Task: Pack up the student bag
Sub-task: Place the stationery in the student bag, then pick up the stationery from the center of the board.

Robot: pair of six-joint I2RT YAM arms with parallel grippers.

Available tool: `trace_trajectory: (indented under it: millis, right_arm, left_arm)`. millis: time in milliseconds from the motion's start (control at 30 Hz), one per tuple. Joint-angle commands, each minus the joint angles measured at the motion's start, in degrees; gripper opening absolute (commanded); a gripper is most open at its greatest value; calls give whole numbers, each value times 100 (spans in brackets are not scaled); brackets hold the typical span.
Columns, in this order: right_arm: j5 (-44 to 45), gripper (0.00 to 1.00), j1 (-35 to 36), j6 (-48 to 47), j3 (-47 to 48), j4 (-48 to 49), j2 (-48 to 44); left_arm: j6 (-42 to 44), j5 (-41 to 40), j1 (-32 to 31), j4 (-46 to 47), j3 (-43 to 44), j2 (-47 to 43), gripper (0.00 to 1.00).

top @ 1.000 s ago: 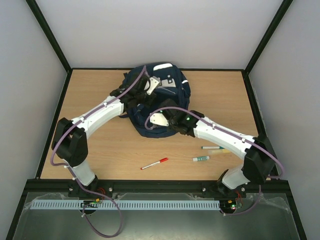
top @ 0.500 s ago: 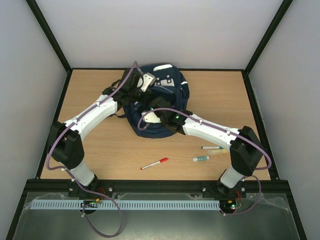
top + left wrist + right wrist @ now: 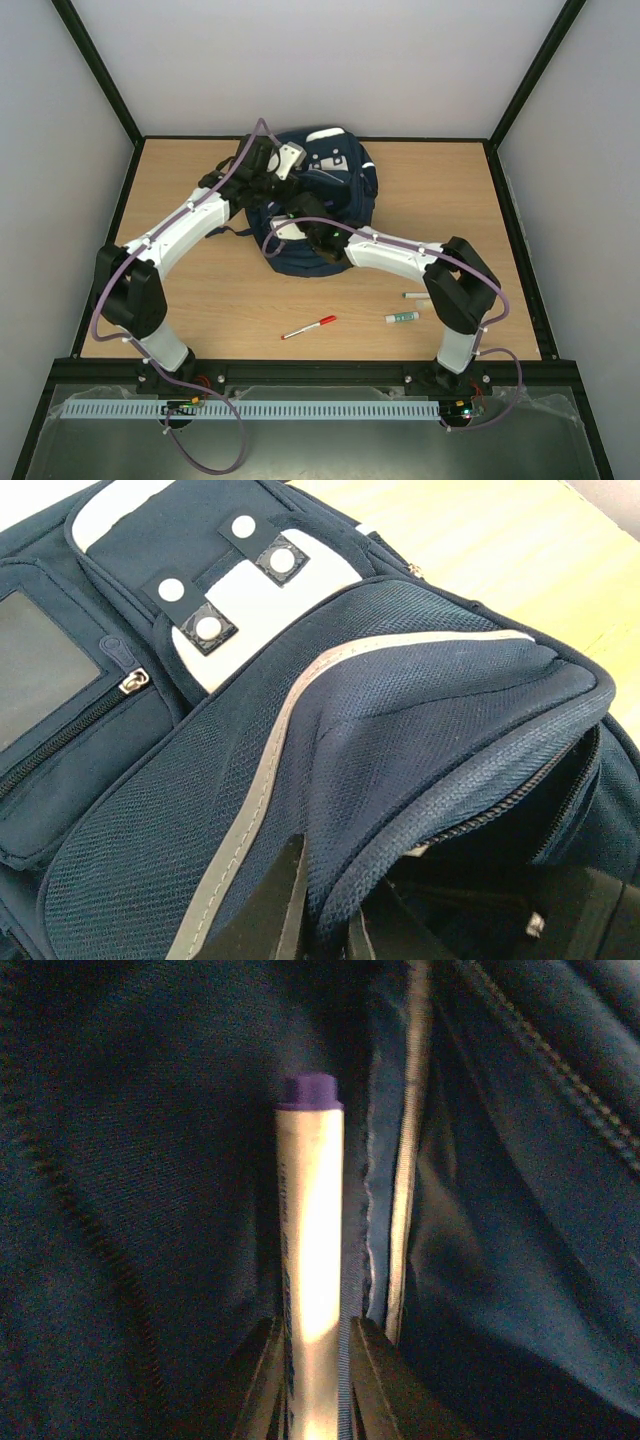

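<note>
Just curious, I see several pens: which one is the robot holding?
The purple-capped white marker, pinched by the right gripper inside the student bag; the red pen and two others lie loose on the table.

Student bag point(image 3: 352, 195): big navy fabric backpack w/ thin white stripe, white/grey snap patches, zipped front pocket. Lies front-up at far-centre of table point(image 3: 450, 190). One compartment unzipped, its flap raised, opening gaping.

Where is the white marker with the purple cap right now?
Right wrist view, centre: the marker is pinched in the right gripper, its cap pointing into the navy student bag.
</note>
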Motion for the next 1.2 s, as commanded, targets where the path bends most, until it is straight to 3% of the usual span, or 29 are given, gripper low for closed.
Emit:
trace_trajectory:
  millis: [0,67,233,567,733,933,1167]
  right_arm:
    - [368,27,-26,11,121,671,-32]
    - [202,37,23,456,217,100,-276]
    - [-729,48,86,1971,614,-1793,-950]
    - [-2163,62,92,3256,-582,-2926,-2535]
    - [-3086,64,92,3968,-960,-3288,-2832]
    - [-4167,58,115,4280,-1287,-3547,-2756]
    - [-4304,46,328,4411,-1385,-3600,-1966]
  left_arm:
    - [-185,184,48,652,126,-543,5]
    - [-187,171,53,648,135,-553,5]
    - [-239,147,97,647,132,-570,5]
    - [-350,167,158,625,144,-488,7]
    - [-363,138,162,621,133,-459,7]
    - [-398,146,162,597,150,-400,8]
    - [-385,110,188,553,163,-371,9]
